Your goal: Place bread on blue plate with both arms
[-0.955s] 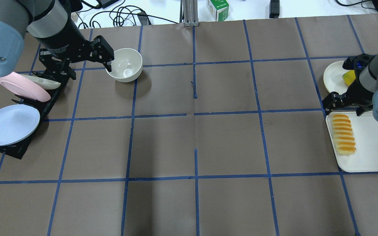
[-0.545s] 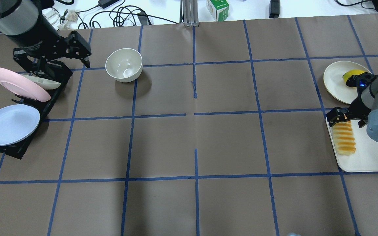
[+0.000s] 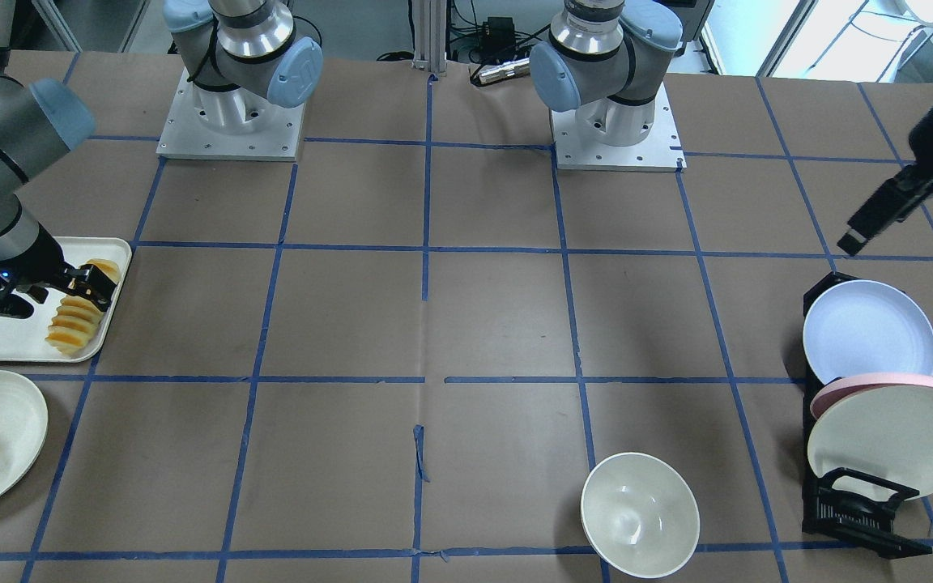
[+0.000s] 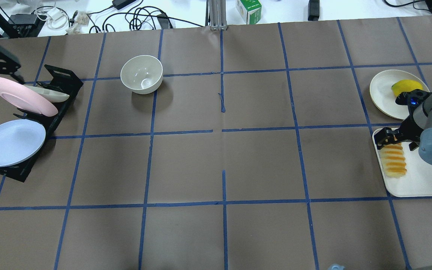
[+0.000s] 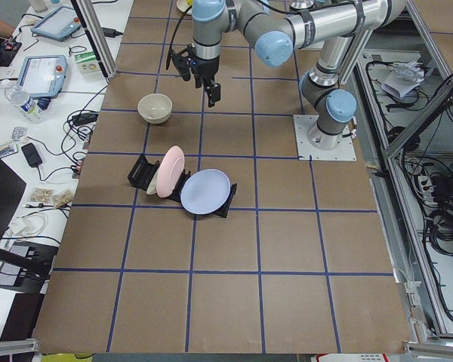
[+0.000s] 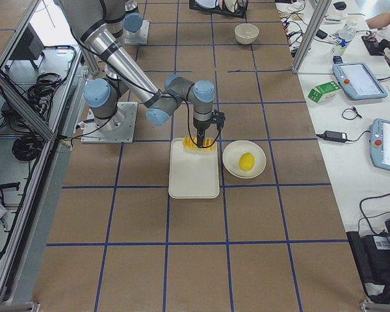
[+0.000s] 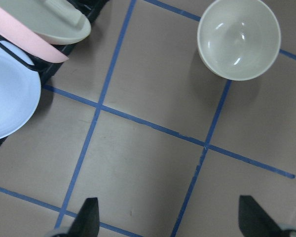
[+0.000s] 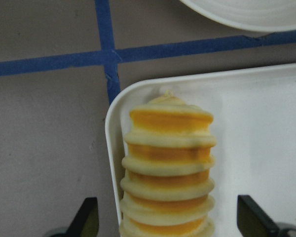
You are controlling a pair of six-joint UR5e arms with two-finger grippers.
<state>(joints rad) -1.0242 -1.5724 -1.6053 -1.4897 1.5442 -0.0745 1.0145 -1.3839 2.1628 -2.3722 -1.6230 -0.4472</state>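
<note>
Change since the earlier frames: the left pincer has gone away from the one bowl to the far side of the rack, and the right pincer has come over the bread's end. Both pincers are spread wide and hold nothing. One bread lies on the one tray, its end between the right pincer's fingers, not touched. One blue plate leans in the rack near the left pincer, beside one pink plate.

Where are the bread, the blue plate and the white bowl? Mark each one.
bread (image 4: pixel 395 163), overhead view, middle of the loaf's exposed ridges.
blue plate (image 4: pixel 9 142), overhead view, centre of its face.
white bowl (image 4: pixel 141 75), overhead view, its bare inside.
</note>
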